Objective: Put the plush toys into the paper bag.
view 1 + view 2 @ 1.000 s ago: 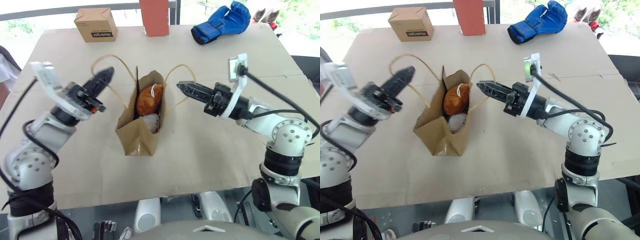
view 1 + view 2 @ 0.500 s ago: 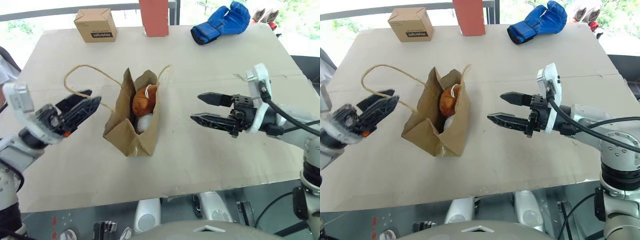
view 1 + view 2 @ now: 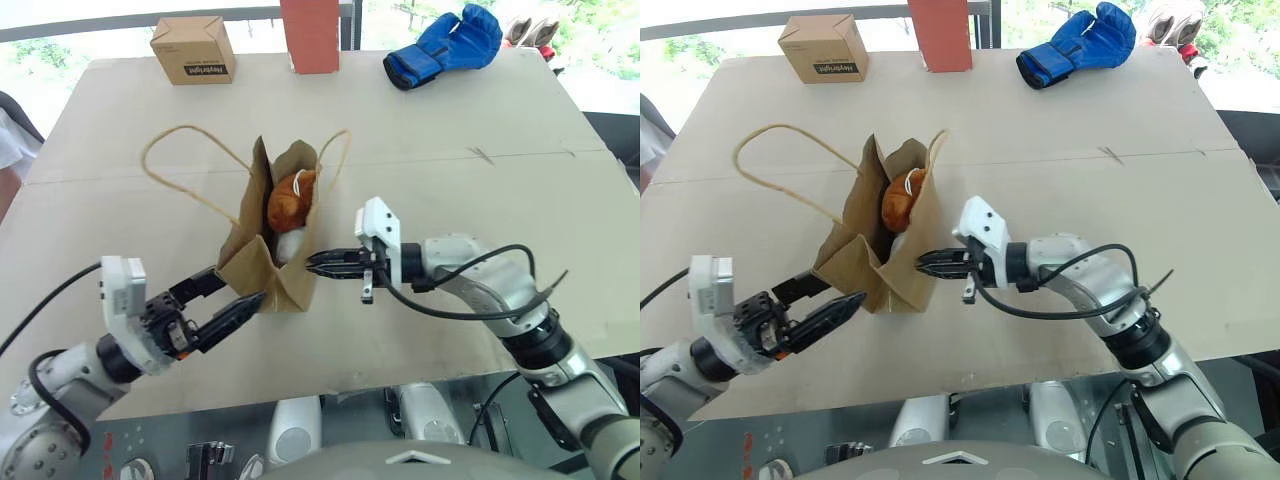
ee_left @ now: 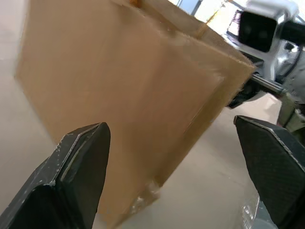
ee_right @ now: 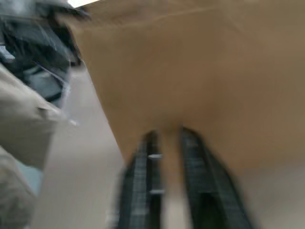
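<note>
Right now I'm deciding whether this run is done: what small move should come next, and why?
Probably draw both pincers back from the brown kraft paper bag. The lumpy orange-brown plush toy and the white one already sit inside it, the open left pincer and the shut right pincer flank its base, and a nudge could tip it.

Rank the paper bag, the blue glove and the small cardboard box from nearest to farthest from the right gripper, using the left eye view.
1. Paper bag, right at the right gripper tips.
2. Blue glove, far edge, right side.
3. Cardboard box, far edge, left side; nearly as far as the glove.
</note>
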Action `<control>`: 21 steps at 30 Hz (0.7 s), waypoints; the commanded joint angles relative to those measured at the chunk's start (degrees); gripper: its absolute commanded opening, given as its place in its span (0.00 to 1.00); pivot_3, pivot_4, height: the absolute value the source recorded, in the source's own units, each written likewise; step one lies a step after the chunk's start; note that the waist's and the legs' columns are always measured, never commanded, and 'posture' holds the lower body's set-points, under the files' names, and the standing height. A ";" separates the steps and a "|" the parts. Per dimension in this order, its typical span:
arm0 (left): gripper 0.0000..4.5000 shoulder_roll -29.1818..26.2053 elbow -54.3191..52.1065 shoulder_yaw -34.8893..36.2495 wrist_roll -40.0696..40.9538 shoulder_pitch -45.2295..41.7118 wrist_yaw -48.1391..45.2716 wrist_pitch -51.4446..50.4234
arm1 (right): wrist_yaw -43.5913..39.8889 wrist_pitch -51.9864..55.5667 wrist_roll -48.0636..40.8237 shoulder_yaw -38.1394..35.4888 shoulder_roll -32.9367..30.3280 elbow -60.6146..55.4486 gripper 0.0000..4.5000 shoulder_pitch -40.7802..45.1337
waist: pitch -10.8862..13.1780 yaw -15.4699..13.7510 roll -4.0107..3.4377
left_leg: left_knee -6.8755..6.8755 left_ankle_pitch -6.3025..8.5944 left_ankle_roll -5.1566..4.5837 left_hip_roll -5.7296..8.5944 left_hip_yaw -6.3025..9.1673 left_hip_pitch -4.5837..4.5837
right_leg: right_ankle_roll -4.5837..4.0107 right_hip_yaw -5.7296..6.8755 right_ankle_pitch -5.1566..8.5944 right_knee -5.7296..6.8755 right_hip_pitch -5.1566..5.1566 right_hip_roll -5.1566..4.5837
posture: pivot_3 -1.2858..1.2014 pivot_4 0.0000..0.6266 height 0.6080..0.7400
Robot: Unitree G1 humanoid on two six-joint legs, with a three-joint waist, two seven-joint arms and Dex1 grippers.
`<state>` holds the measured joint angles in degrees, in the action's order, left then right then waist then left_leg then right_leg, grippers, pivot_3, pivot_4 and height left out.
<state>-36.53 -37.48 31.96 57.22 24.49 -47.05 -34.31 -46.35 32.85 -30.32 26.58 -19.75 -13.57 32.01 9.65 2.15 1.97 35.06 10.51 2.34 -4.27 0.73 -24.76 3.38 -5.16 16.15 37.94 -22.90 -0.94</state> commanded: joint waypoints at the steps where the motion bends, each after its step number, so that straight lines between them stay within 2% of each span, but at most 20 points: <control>1: 1.00 2.93 -3.51 -1.31 -5.09 -0.38 5.82 3.96 | -3.24 -3.54 1.66 -1.44 2.29 3.88 0.01 2.74 | 0.01 0.07 -0.01 | 0.00 0.00 0.00 0.00 -0.01 0.03 | 0.00 -0.01 0.00 0.01 0.00 0.00 | 0.52 0.24 1.00; 6: 1.00 6.73 -7.17 -5.76 -9.34 -2.67 13.85 5.31 | -6.82 -5.01 2.40 -1.40 5.67 8.28 0.01 4.16 | -0.02 0.14 0.03 | 0.01 0.00 0.00 -0.02 0.02 0.06 | 0.00 0.00 0.00 0.07 0.03 0.06 | 0.52 0.24 1.00; 9: 1.00 10.62 -11.26 -12.09 -16.90 -3.15 20.57 7.38 | -7.68 -6.28 3.25 -1.20 8.96 11.67 0.01 4.75 | -0.03 0.18 0.05 | 0.02 0.00 0.00 0.00 0.01 0.05 | 0.03 -0.01 -0.03 0.06 0.06 0.05 | 0.52 0.24 1.00; 11: 1.00 11.66 -13.28 -14.18 -18.01 -0.86 20.15 8.54 | -7.63 -7.16 4.48 -1.28 10.58 13.63 0.01 5.10 | -0.03 0.31 0.05 | 0.02 0.00 0.00 -0.01 0.02 0.06 | 0.21 -0.01 -0.14 0.07 0.06 0.07 | 0.52 0.24 1.00; 13: 1.00 11.86 -13.70 -13.36 -15.09 1.51 18.16 8.92 | -7.68 -7.25 4.76 -1.86 11.95 14.81 0.01 5.43 | -0.03 0.37 0.05 | 0.02 0.00 0.00 -0.02 0.03 0.06 | 0.21 0.00 -0.15 0.09 0.05 0.08 | 0.52 0.24 1.00; 15: 1.00 9.66 -12.50 -9.18 -12.40 5.27 12.72 10.20 | -7.91 -7.25 5.08 -2.26 12.89 15.74 0.01 5.94 | -0.02 0.48 0.03 | 0.00 0.00 0.00 -0.03 0.03 0.08 | 0.20 0.00 -0.14 0.11 0.04 0.09 | 0.52 0.24 1.00; 18: 1.00 6.80 -9.11 -4.72 -14.31 7.69 8.85 12.59 | -8.88 -7.38 5.39 -2.56 13.30 16.33 0.01 6.37 | 0.02 0.37 -0.04 | 0.01 0.00 0.00 -0.05 0.04 0.08 | -0.02 0.02 -0.01 0.12 0.01 0.10 | 0.52 0.24 1.00; 21: 1.00 6.75 -7.91 -5.91 -17.60 5.69 10.68 13.97 | -9.55 -7.21 5.51 -2.98 13.53 16.58 0.01 6.69 | 0.04 0.09 -0.07 | 0.05 0.00 0.00 -0.02 0.01 0.07 | -0.02 0.03 0.00 0.08 0.00 0.05 | 0.52 0.24 1.00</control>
<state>-29.82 -44.50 26.47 41.44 31.12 -37.09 -22.31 -54.90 26.37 -24.61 24.96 -6.71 3.75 37.48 9.69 2.25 1.90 35.15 10.51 2.35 -4.27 0.73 -24.71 3.36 -5.15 16.15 38.01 -22.89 -0.91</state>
